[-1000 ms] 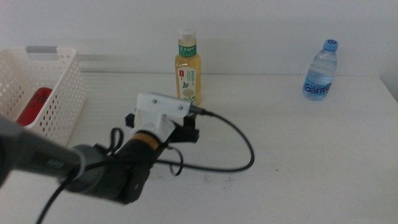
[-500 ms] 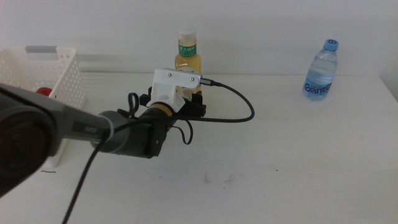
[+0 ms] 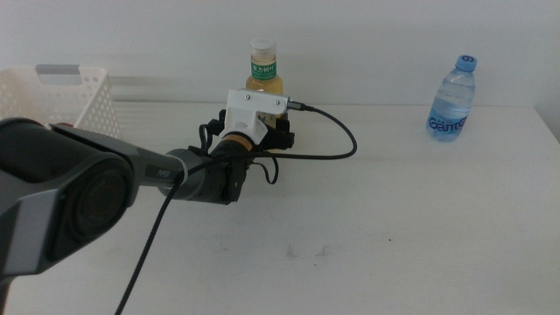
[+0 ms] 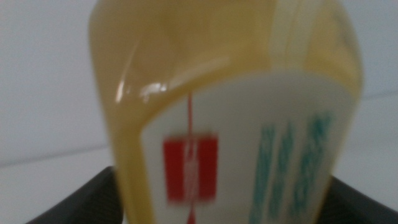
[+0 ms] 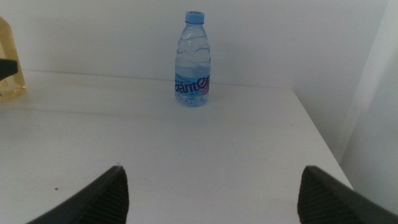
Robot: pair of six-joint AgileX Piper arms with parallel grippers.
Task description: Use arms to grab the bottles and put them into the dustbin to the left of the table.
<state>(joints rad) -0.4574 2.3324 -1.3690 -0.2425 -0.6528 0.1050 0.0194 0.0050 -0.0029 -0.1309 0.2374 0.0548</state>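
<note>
From the middle view you look forward and down over the large plain white tabletop point(image 3: 411, 236), with the left arm's white boxy wrist housing point(image 3: 254, 112) reaching in from the left toward the back wall. Your left wrist camera sits so near the amber tea bottle with the white and green label point(image 4: 224, 118) that it fills that blurred picture. Your right wrist camera looks low across the table at the clear water bottle with blue cap and label point(image 5: 193, 60), well off, and it shares that bottle and an edge of the amber one with the middle view.
</note>
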